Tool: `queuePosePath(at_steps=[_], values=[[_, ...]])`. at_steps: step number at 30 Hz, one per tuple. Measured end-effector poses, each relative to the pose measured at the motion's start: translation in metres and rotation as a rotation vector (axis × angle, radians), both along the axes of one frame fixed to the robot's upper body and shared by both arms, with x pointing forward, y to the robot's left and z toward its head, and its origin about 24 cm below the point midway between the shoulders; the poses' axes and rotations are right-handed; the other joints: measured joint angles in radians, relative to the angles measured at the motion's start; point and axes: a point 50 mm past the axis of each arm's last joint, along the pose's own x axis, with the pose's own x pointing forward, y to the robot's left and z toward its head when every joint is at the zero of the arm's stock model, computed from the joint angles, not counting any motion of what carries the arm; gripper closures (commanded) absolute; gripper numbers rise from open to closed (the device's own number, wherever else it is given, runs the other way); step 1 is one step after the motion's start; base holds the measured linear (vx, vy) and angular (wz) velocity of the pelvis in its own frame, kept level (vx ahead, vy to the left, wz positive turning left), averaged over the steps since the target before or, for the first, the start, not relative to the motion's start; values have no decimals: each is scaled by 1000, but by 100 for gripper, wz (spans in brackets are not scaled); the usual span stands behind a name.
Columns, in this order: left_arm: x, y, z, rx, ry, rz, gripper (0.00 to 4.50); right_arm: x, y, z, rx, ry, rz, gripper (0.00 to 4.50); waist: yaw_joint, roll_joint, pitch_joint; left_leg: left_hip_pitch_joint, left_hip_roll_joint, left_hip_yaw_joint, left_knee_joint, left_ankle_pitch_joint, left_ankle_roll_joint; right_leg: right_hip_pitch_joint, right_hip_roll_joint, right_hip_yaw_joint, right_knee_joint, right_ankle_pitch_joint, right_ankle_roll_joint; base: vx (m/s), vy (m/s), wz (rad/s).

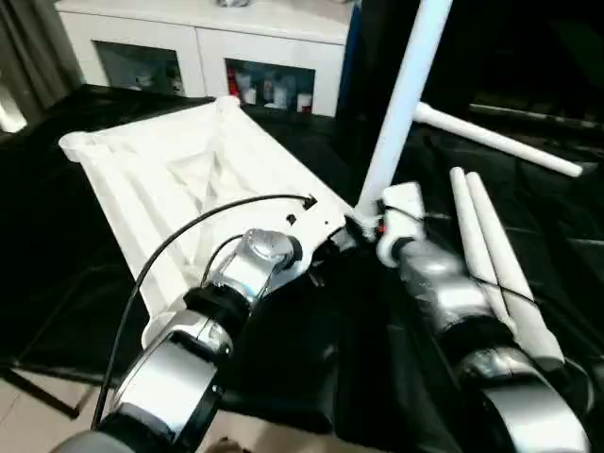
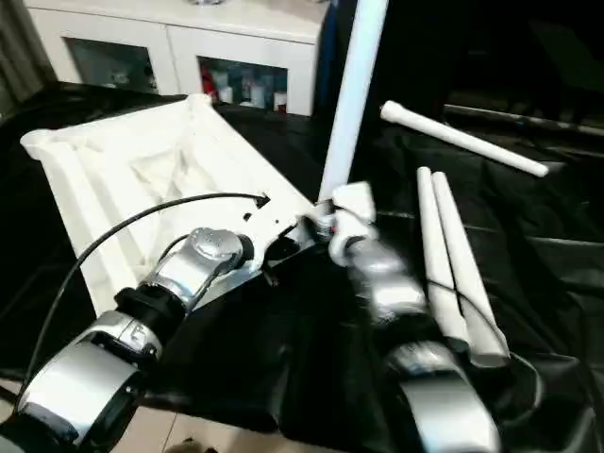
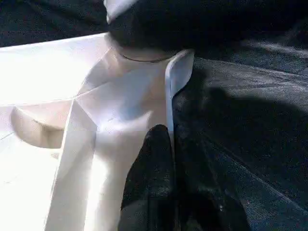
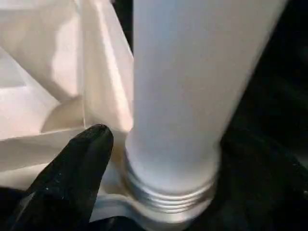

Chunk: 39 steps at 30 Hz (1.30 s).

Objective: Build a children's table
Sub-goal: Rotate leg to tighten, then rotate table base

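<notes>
One tubular leg point(image 1: 401, 104), ribbed tabletop point(image 1: 179, 179)

Tabletop point(image 1: 189, 189): white, ribbed underside up. One leg point(image 1: 401, 99) upright in its near corner socket; three legs point(image 1: 495, 255) lying loose beside it.

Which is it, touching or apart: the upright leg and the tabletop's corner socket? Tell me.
Touching. In the right wrist view the upright leg sits with its threaded end in the corner socket of the tabletop, no gap visible.
</notes>
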Motion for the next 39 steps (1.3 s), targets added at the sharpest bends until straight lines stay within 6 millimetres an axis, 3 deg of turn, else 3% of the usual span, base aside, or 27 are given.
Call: queuePosePath(at_steps=[9,12,18,24,31,35,39], values=[[9,4,24,-211,-79,67,346,-17,-27,19,-44,-29,24,44,2,-2,2,-21,3,0,-1,3,5,-19,0,-5,1,0,0,0,0,0],[18,20,41,-247,-144,139,324,-22,-31,17,-77,4,37,44,-1,-1,2,-22,4,-1,0,2,5,-19,1,-6,0,0,0,0,0,0],[28,99,84,-166,-380,357,319,-32,-19,-4,-97,103,82,44,-19,2,3,-21,4,-2,0,0,0,-19,1,-7,1,0,0,0,0,0],[2,172,83,20,-395,543,319,-35,-10,-12,-140,163,115,44,-18,2,3,-23,4,-2,1,0,0,-20,1,-7,1,0,0,0,0,0],[-30,253,115,308,-514,868,319,-34,0,-22,-141,208,122,44,-16,5,5,-23,4,-4,5,1,-2,-18,1,-7,3,0,0,0,0,0],[-54,291,109,497,-466,982,319,-31,12,-29,-124,230,131,44,-22,6,5,-21,4,-4,5,1,-2,-18,1,-7,4,1,0,0,0,0],[-74,297,76,593,-255,920,319,-25,21,-27,-112,224,146,44,-16,7,6,-22,4,-4,5,1,-2,-19,1,-7,5,1,-1,0,0,0]])
